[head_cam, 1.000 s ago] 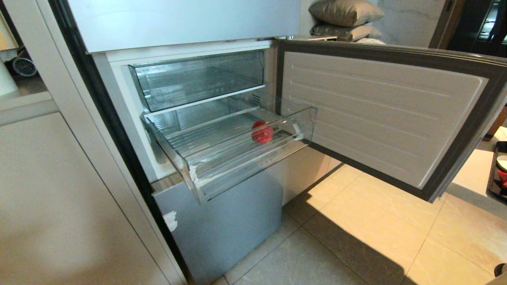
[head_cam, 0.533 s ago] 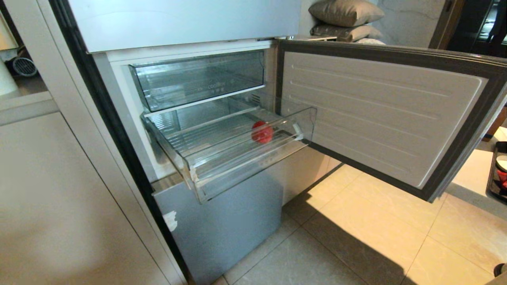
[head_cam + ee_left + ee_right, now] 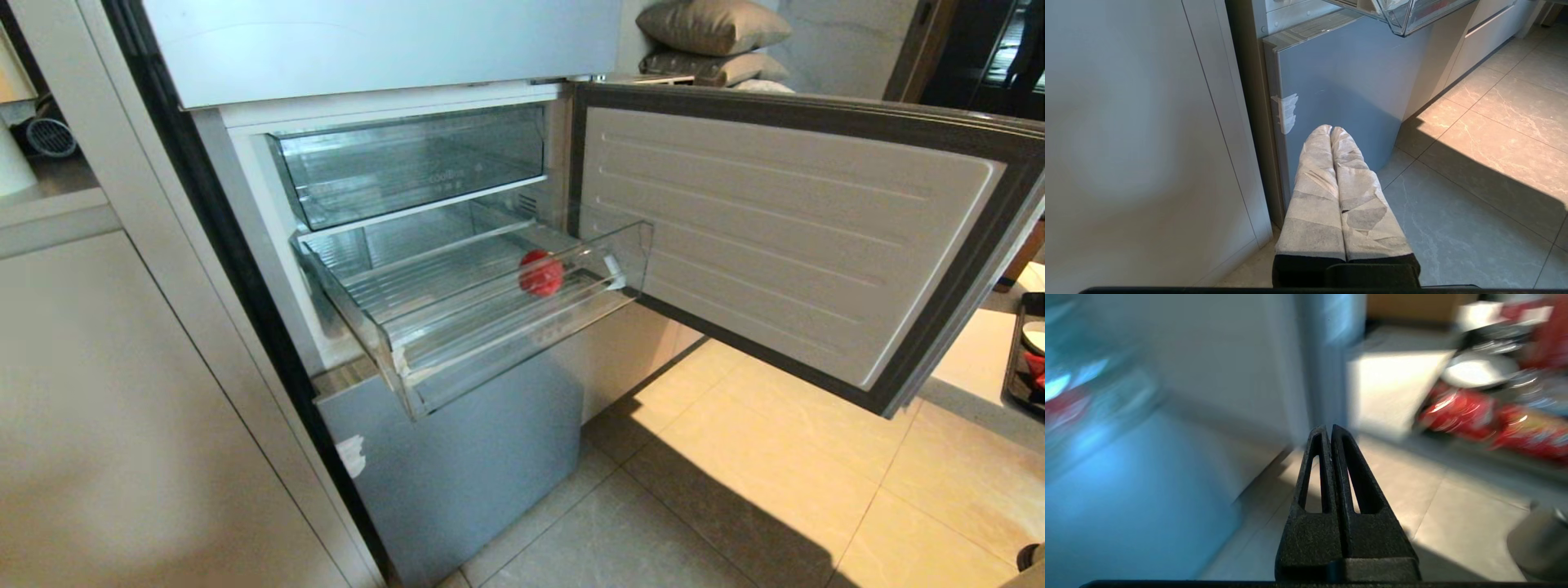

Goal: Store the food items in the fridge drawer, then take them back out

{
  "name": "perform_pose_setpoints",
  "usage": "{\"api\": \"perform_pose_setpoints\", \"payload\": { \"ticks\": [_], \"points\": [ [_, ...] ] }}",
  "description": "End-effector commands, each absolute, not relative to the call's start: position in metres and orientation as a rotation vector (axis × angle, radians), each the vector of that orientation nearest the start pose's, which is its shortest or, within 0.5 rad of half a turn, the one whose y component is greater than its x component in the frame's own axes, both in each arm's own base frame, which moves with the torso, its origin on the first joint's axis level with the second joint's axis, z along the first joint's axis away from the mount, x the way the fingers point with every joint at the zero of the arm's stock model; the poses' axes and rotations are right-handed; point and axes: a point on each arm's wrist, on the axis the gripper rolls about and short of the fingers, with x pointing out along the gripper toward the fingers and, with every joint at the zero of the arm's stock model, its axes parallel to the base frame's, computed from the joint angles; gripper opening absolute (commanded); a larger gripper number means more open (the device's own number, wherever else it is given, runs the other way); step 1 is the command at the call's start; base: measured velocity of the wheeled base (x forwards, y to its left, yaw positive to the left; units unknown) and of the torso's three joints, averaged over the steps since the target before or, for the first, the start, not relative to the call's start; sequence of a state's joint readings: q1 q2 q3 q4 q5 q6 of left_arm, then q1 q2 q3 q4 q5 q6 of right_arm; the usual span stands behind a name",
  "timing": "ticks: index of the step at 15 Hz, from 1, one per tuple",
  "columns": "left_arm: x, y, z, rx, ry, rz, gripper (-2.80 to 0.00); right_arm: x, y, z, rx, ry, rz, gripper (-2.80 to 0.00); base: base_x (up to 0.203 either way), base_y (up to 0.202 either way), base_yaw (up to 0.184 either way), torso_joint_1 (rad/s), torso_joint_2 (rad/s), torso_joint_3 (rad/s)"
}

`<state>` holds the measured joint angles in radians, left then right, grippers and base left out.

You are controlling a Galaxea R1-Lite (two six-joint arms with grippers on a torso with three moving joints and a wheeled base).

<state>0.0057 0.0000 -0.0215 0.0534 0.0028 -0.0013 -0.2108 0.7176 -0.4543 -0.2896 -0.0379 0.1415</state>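
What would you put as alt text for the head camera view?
An open fridge with its shallow clear drawer pulled out, holding one red fruit near its right end. A taller clear drawer sits closed above, and the fridge door is swung open to the right over a tiled floor.

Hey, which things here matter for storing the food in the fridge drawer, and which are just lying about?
Job:
red fruit
drawer, pulled out
right gripper, shut, empty

Lying about:
upper drawer
fridge door, open
pillows
left gripper, parked
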Motion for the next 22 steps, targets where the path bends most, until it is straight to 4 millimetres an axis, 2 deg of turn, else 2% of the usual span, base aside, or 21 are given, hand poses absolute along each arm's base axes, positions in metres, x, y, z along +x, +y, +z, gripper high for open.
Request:
{"api": "perform_pose_setpoints", "payload": {
  "ticks": [1, 4, 6, 7, 11, 20, 22],
  "points": [
    [-0.025, 0.0, 0.076, -0.002, 0.032, 0.009, -2.8, 0.015, -0.003, 0.195, 0.086, -0.025, -0.139, -2.8, 0.0, 0.0, 0.0, 0.0, 0.0, 0.0],
    [-0.025, 0.0, 0.076, -0.002, 0.032, 0.009, -2.8, 0.001, -0.003, 0.134, -0.031, 0.093, -0.091, -2.8, 0.0, 0.0, 0.0, 0.0, 0.0, 0.0],
    [-0.025, 0.0, 0.076, -0.002, 0.032, 0.009, -2.8, -0.005, -0.002, 0.1, -0.087, 0.124, -0.066, -2.8, 0.0, 0.0, 0.0, 0.0, 0.0, 0.0],
    [-0.025, 0.0, 0.076, -0.002, 0.032, 0.009, -2.8, -0.009, -0.002, 0.091, -0.089, 0.095, -0.05, -2.8, 0.0, 0.0, 0.0, 0.0, 0.0, 0.0],
    [-0.025, 0.0, 0.076, -0.003, 0.031, 0.009, -2.8, -0.023, -0.001, 0.077, -0.055, -0.018, -0.02, -2.8, 0.0, 0.0, 0.0, 0.0, 0.0, 0.0],
    [-0.025, 0.0, 0.076, -0.003, 0.031, 0.009, -2.8, -0.023, -0.001, 0.075, -0.003, 0.005, -0.021, -2.8, 0.0, 0.0, 0.0, 0.0, 0.0, 0.0],
    [-0.025, 0.0, 0.076, -0.003, 0.031, 0.009, -2.8, -0.023, -0.001, 0.075, 0.005, 0.004, -0.023, -2.8, -0.006, -0.004, 0.136, 0.001, 0.0, 0.006]
  ]
}}
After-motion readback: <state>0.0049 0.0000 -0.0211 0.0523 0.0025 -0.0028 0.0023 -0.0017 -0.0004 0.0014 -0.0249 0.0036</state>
